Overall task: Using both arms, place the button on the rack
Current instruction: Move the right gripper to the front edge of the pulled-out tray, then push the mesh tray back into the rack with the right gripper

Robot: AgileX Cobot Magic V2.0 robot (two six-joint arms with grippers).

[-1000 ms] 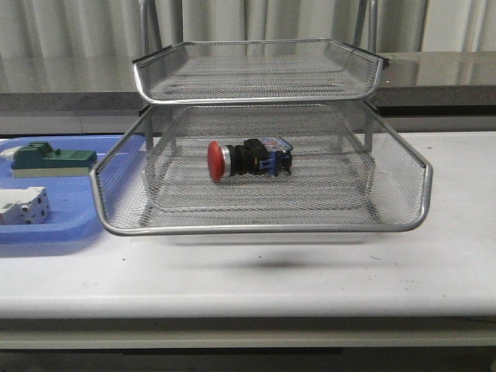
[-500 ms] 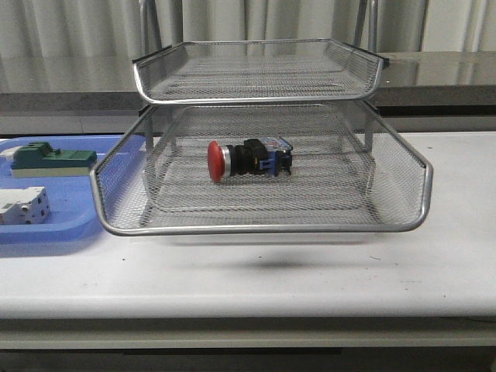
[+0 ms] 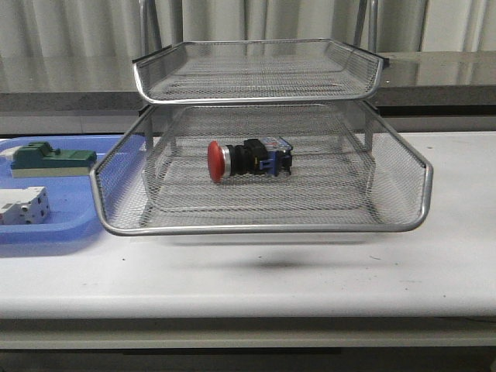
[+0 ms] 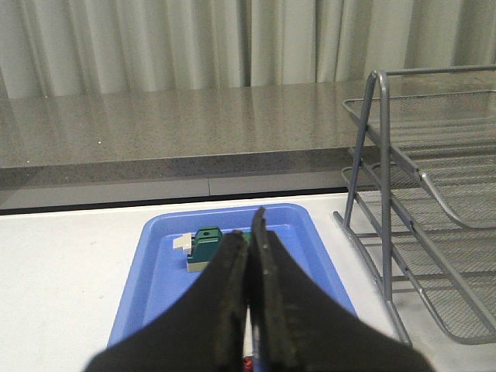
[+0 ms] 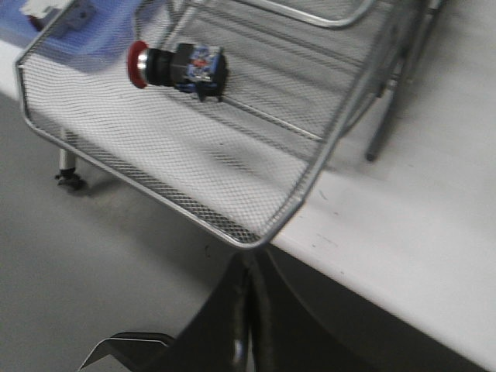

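Lying on its side in the pulled-out lower tier of the rack (image 3: pixel 263 225), the button (image 3: pixel 248 160) has its long axis running roughly parallel to the table's front edge, red mushroom head toward the table's left end and blue rear block toward the right. It rests near the middle of that tier's mesh floor, touching nothing but the mesh, with the tier's silver rim between it and the front edge of the table (image 3: pixel 256 271). Above it sits the upper tier, set farther back. Toward the left end of the table, just beside the rack, a flat blue tray (image 3: pixel 70 232) carries a white block (image 3: pixel 23 205) nearer the front and a green block (image 3: pixel 50 159) behind it. Neither arm appears in the front view. The right wrist view shows the right end effector (image 5: pixel 248 310) with its fingers pressed together and holding nothing, higher than the lower tier, looking down at the button (image 5: pixel 177 66) on its open mesh. The left wrist view shows the left end effector (image 4: pixel 249 310) likewise closed and empty, over the near end of the blue tray (image 4: pixel 163 271), with the green block (image 4: pixel 205 248) beyond its tips and the rack's frame (image 4: pixel 387 194) off to one side.
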